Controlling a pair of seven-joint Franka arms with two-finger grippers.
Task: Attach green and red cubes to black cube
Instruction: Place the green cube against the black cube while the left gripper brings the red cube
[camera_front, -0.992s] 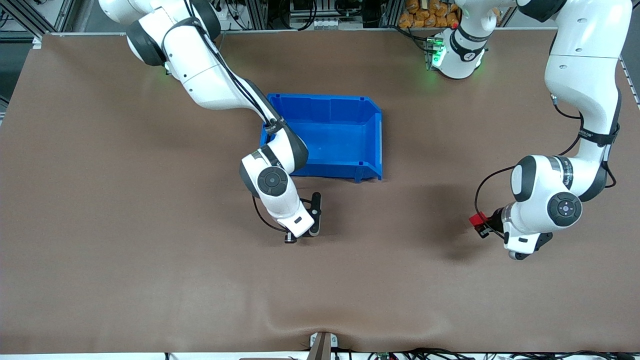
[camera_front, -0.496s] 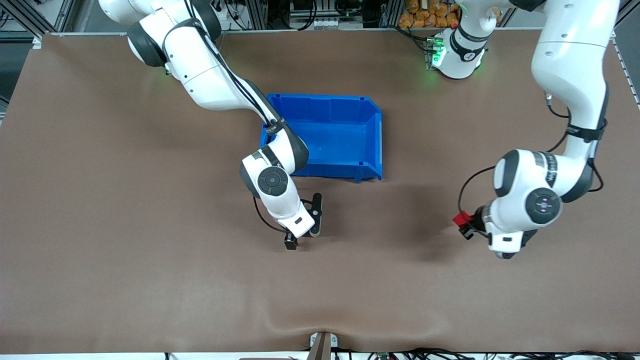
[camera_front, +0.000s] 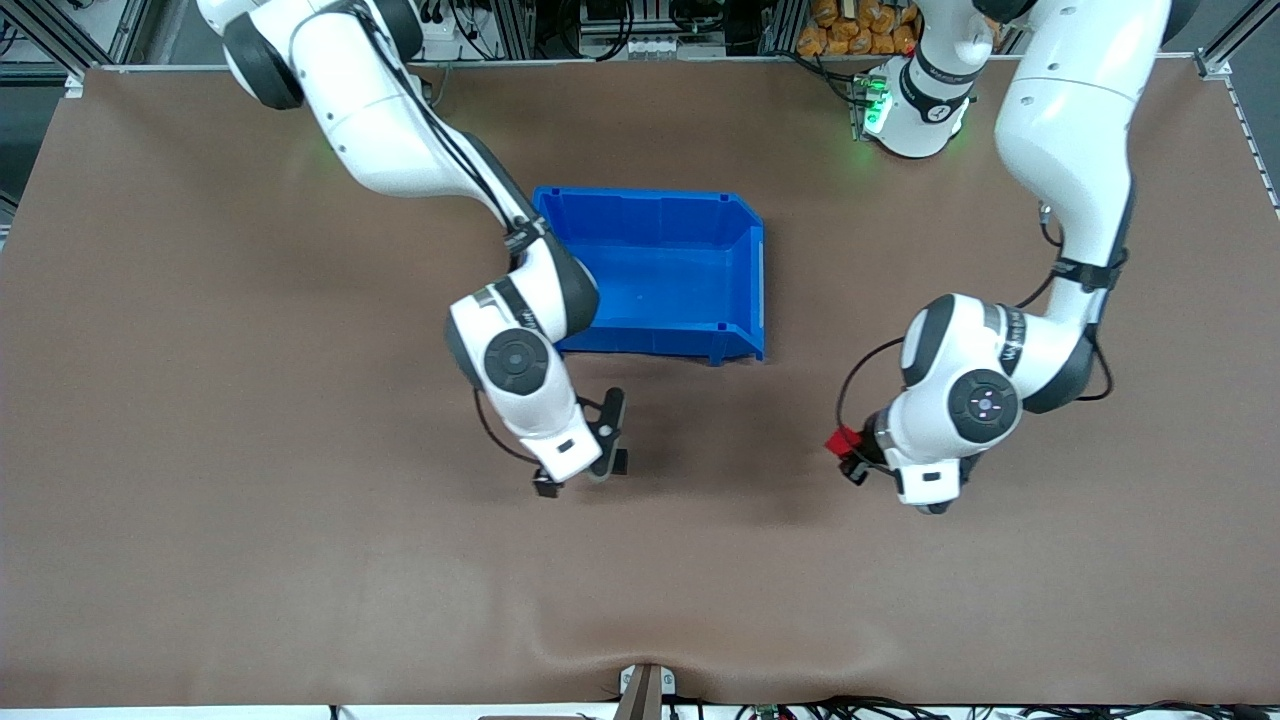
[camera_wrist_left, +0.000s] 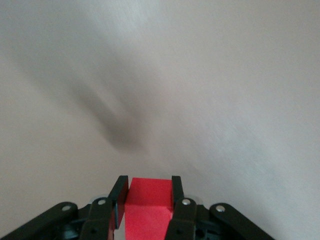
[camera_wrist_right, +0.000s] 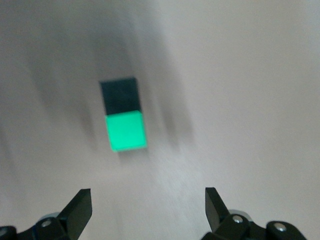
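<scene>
The left gripper pinches the small bright red cube between its black fingers and hangs over the open brown tabletop. Since a second ago it has travelled with the red cube away from the left arm's end of the tabletop toward the middle.

The right gripper now stands with its fingers spread wide and empty, a little above the tabletop just in front of the blue plastic bin. A second ago they were much closer together. Its wrist view shows the small bright green cube and the small matte black cube lying on the brown surface below it, touching face to face.
</scene>
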